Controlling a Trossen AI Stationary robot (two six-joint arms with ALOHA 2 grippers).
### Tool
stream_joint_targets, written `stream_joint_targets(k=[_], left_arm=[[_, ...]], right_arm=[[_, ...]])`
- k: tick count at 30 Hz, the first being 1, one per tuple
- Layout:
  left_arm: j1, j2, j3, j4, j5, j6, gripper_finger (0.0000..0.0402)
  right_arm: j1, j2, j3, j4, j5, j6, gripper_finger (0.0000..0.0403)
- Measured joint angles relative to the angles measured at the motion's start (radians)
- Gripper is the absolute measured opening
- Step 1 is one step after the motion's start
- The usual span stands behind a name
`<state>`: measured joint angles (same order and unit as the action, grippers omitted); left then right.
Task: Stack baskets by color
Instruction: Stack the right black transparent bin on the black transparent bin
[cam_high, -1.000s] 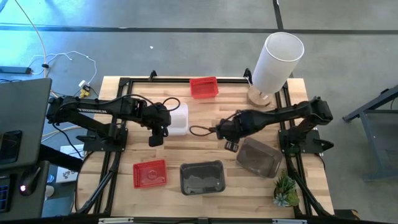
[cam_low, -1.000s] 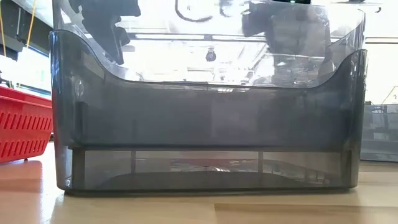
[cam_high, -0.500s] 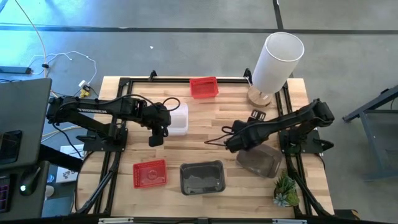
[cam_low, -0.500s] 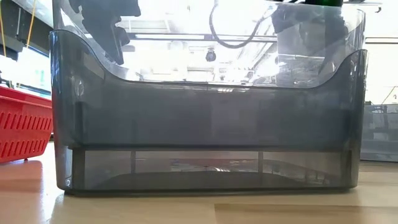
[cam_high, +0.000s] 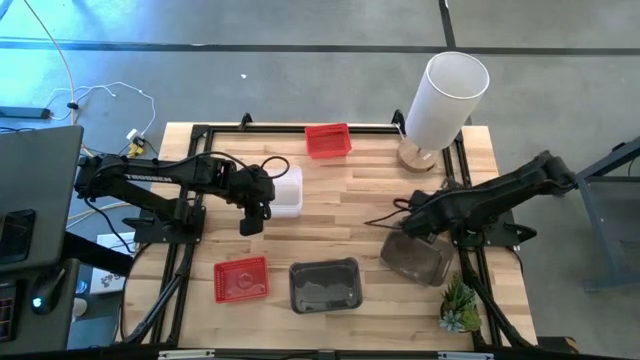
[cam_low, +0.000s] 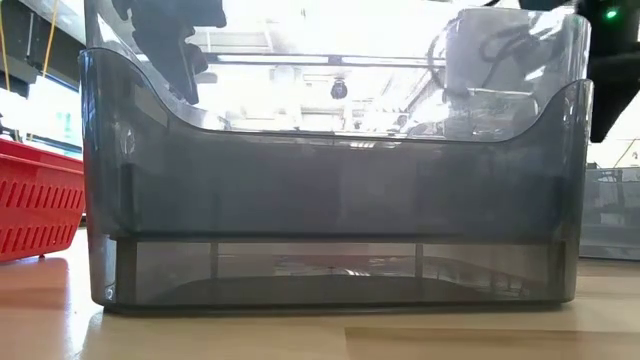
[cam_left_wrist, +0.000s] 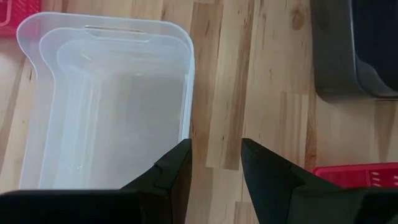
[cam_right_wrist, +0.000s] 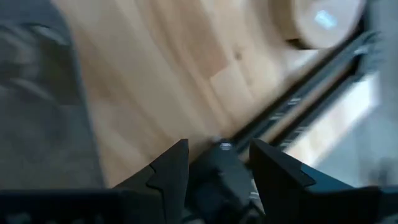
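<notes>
Baskets stand apart on the wooden table: a clear one (cam_high: 287, 190) at centre left, a red one (cam_high: 328, 140) at the far edge, a red one (cam_high: 241, 278) near left, a dark grey one (cam_high: 324, 285) near the middle, and a dark grey one (cam_high: 418, 252) at the right. My left gripper (cam_high: 249, 224) hangs open beside the clear basket (cam_left_wrist: 106, 106), its fingers over bare wood. My right gripper (cam_high: 409, 224) is open above the wood just past the far edge of the right dark basket (cam_right_wrist: 37, 106), holding nothing.
A tall white cylinder (cam_high: 445, 100) on a wooden foot stands at the far right. A small green plant (cam_high: 459, 305) sits at the near right corner. Black frame rails (cam_high: 468, 270) run along the table's sides. Bare wood lies between the arms.
My right gripper has swung from the middle of the table toward the right edge, rolling its wrist as it went, and now hangs over the wood just past the right dark basket's far edge. It stays open and holds nothing. No basket has moved.
</notes>
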<state>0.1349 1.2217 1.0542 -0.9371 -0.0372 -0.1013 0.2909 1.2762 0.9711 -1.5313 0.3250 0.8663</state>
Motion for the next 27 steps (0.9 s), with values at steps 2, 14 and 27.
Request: stream_joint_targets(k=[2, 14, 27], left_arm=[[0.000, 0.000, 0.000, 0.000, 0.000, 0.000, 0.0125], [0.000, 0.000, 0.000, 0.000, 0.000, 0.000, 0.0125], [0.000, 0.000, 0.000, 0.003, 0.000, 0.000, 0.0125]], right_arm=[[0.000, -0.071, -0.027, 0.034, -0.031, 0.019, 0.0156], [0.000, -0.317, -0.131, 0.284, -0.107, 0.053, 0.0156], [0.000, -0.208, -0.273, 0.450, -0.196, 0.027, 0.0156]])
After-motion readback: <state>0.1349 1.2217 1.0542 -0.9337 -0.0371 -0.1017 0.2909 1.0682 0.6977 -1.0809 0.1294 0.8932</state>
